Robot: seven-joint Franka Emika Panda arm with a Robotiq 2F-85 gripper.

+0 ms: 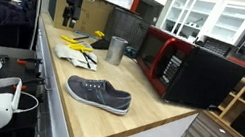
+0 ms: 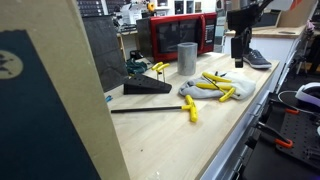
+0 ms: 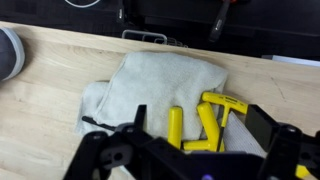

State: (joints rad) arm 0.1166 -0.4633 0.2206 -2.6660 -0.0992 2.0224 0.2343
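Your claw (image 3: 196,118) hangs above the counter (image 1: 144,118) with its fingers apart, gripping nothing. Directly beneath it lies the grey cloth (image 3: 150,80), spread loosely on the wood. The yellow pieces (image 3: 205,125) rest on the cloth's 4 o'clock portion. The spread fingers bracket those pieces, so the opening appears set to clear them. The shoe (image 3: 10,50) sits at 9 o'clock, well apart.

Even overhead light is provided; faint shadows are cast on the counter (image 1: 144,118), and the gripper (image 3: 195,128) is rendered blurred up close.
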